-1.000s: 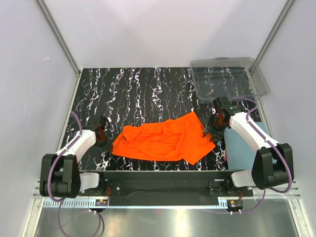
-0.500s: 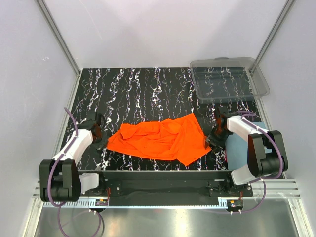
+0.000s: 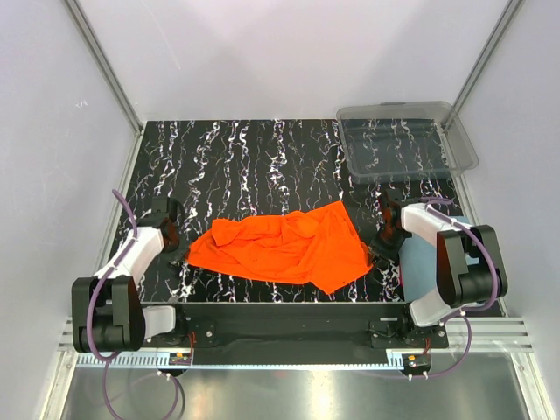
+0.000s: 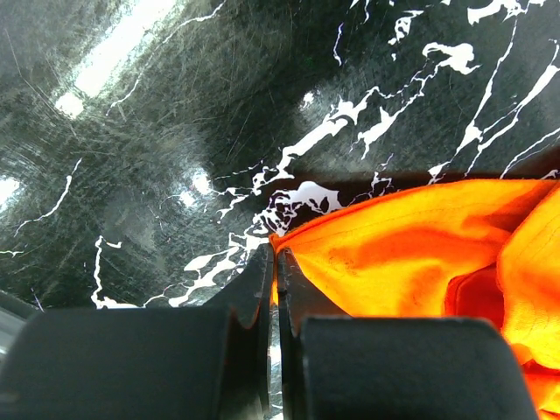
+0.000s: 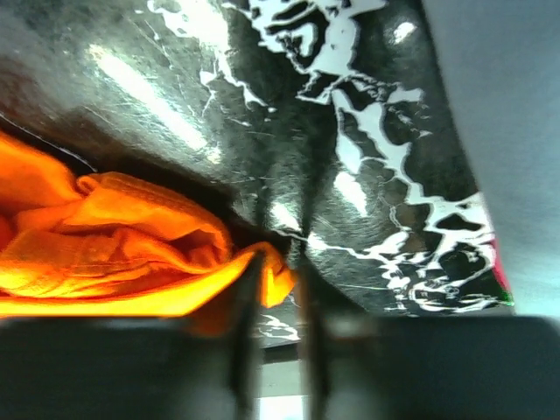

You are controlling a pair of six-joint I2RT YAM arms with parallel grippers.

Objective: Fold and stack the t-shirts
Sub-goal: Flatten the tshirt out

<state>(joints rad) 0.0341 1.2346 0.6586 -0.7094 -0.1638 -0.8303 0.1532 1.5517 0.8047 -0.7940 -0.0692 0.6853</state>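
The orange t-shirt (image 3: 280, 249) lies crumpled and spread sideways near the table's front edge. My left gripper (image 3: 178, 243) is shut on its left edge; in the left wrist view the jaws (image 4: 276, 255) pinch a thin fold of orange cloth (image 4: 420, 245). My right gripper (image 3: 383, 242) is at the shirt's right corner. In the right wrist view its jaws (image 5: 280, 262) stand a little apart, with the tip of the orange cloth (image 5: 105, 236) hanging between them. The blue-grey t-shirt (image 3: 426, 262) lies at the right edge, partly under the right arm.
A clear plastic bin (image 3: 464, 144) stands at the back right corner of the black marbled table (image 3: 262, 157). White walls and metal frame posts close in the sides. The table's front edge runs just behind both arm bases.
The right gripper has dropped toward the front onto the shirt's right corner and narrowed its jaws. The left gripper, still shut, has pulled the shirt's left edge slightly leftward.
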